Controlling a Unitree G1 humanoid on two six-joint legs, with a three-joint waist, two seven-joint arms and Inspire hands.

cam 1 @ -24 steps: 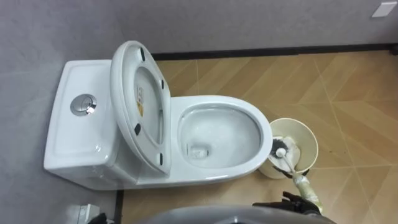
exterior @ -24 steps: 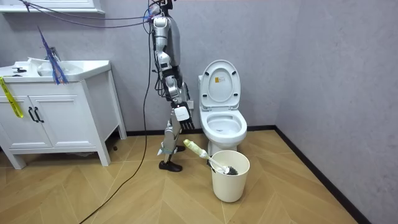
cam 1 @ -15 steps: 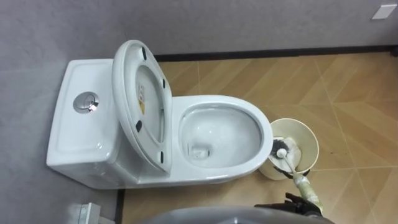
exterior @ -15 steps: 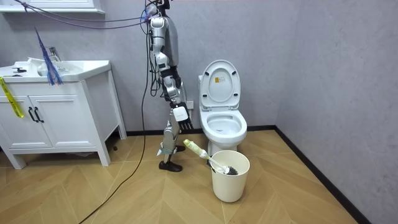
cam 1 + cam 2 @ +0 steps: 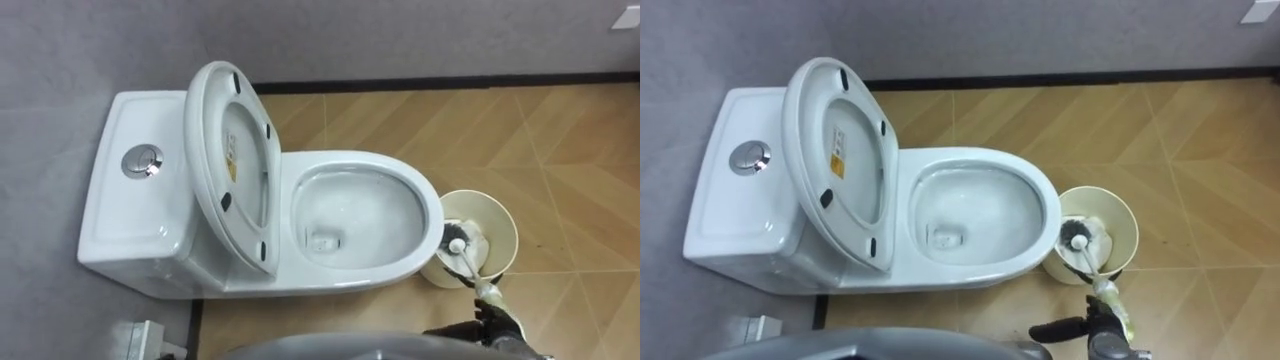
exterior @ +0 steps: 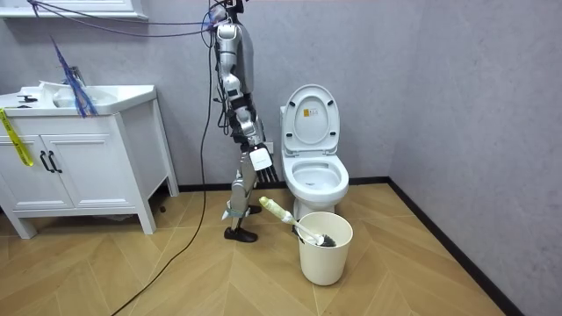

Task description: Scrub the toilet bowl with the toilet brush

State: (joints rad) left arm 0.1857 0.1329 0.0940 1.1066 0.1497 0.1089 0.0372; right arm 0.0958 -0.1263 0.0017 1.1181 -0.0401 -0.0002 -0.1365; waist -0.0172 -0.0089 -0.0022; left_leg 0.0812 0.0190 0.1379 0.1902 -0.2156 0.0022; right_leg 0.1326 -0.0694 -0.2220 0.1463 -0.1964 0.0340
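Checking in from the remote station. The toilet (image 5: 428, 212) is right below the head camera, with the seat and lid (image 5: 225, 150) tipped up against the tank and the bowl open. The round flush button (image 5: 141, 161) is on top of the tank.

The toilet brush (image 5: 457, 243) isn't in the bowl. Its bristle end sits down inside the cream bucket (image 5: 508, 222), which stands on the wood floor (image 5: 480, 130) just beside the front of the bowl. The brush handle leans out over the bucket's rim toward me.

My right hand (image 5: 1070, 328) is at the bottom edge of the eye views, right by the free end of that handle. As far as I can make out its fingers are stretched out and not wrapped round anything. I honestly can't tell whether it's touching the handle or just next to it.

In the room view the robot stands upright between the white vanity cabinet (image 6: 79, 167) and the toilet, on the toilet's room-view-left side. The bucket is on the floor in front of them.
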